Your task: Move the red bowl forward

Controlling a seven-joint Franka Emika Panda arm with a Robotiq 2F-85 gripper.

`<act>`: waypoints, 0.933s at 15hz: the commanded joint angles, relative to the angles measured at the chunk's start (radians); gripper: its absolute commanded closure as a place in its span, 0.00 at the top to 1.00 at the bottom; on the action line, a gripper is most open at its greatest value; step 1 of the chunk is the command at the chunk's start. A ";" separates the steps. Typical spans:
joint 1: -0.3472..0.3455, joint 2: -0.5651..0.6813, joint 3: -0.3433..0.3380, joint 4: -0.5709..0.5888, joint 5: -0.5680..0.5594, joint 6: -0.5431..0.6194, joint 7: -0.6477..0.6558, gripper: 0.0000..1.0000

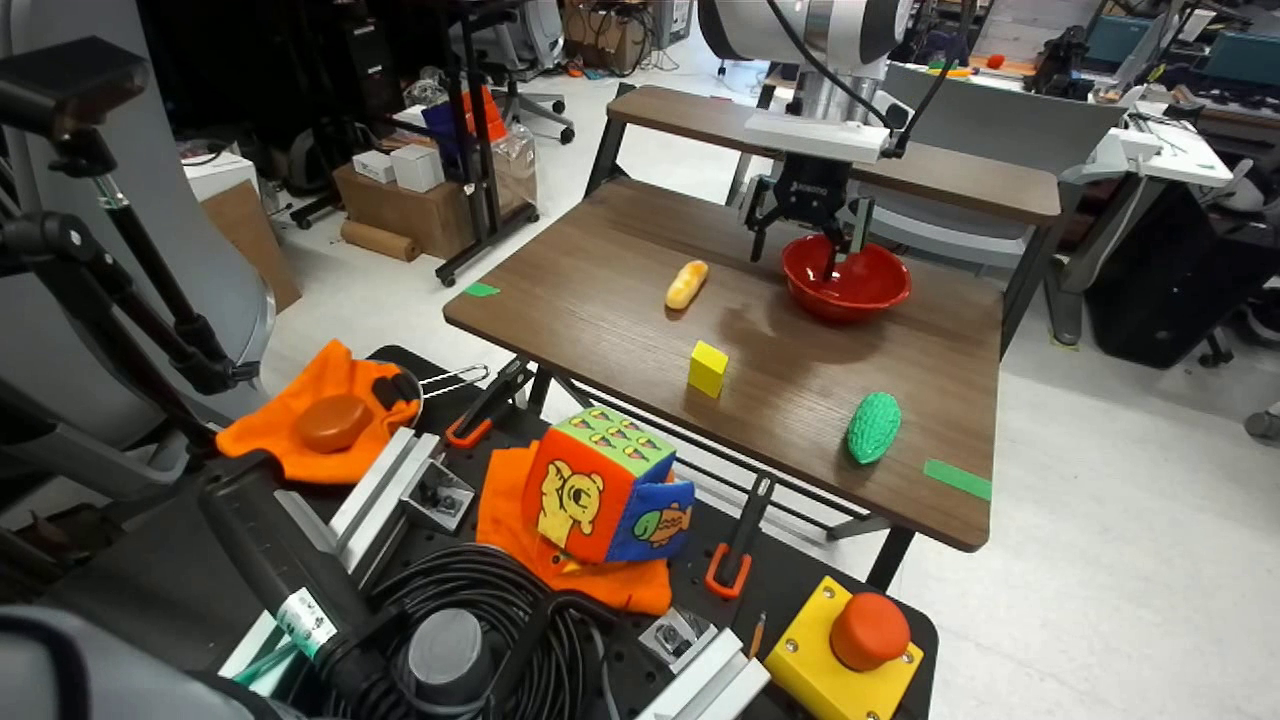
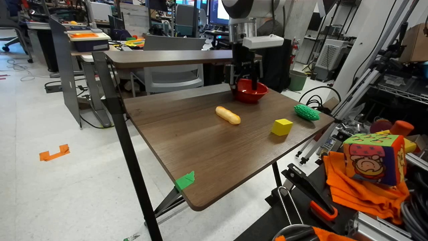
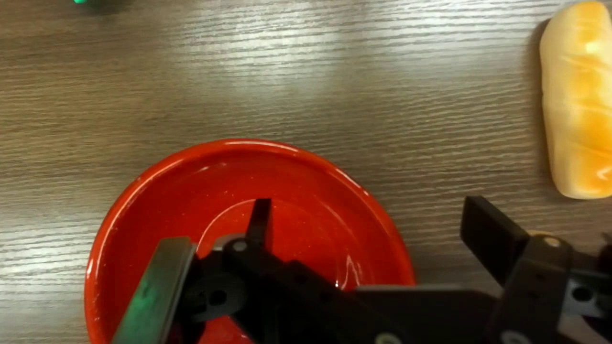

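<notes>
the fingers (image 3: 260, 222) of the gripper (image 1: 793, 258) are spread wide, with the rim of the red bowl (image 1: 872, 283) between them. one hangs over the bowl's hollow; the other is outside, on the side toward the bread roll (image 1: 686, 285). how deep the inner finger sits, and whether either touches the bowl, i can't say from these angles.

the bowl rests upright on the brown table (image 1: 790, 400), toward the back, near the raised shelf (image 1: 690, 115). the arm (image 1: 755, 35), white and grey, reaches down past the shelf to the bowl.

the bread roll, pale with golden patches, lies on the table apart from the bowl; the wrist view cuts it off at the right edge. a yellow block (image 1: 708, 369) stands nearer the front edge. in both exterior views it sits, left to right, between the bread roll and a bumpy green object (image 1: 874, 428). a strip of green tape (image 1: 957, 479) is stuck down close to the green object, by a corner, and a smaller green piece (image 2: 185, 180) lies at a different corner.

off the front of the table is a black surface (image 2: 259, 226). a soft picture cube (image 1: 605, 490) sits there on an orange cloth (image 1: 505, 510), with a black clamp (image 1: 750, 520) on either side; farther along, a red push button (image 1: 870, 632) stands on a yellow box (image 1: 815, 655).
</notes>
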 commanded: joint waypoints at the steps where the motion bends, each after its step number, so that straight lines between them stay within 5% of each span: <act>1: 0.012 0.085 -0.008 0.130 -0.023 -0.074 0.026 0.72; 10: 0.031 0.165 -0.015 0.250 -0.075 -0.123 0.015 0.04; 14: 0.036 0.143 -0.011 0.257 -0.096 -0.135 0.003 0.03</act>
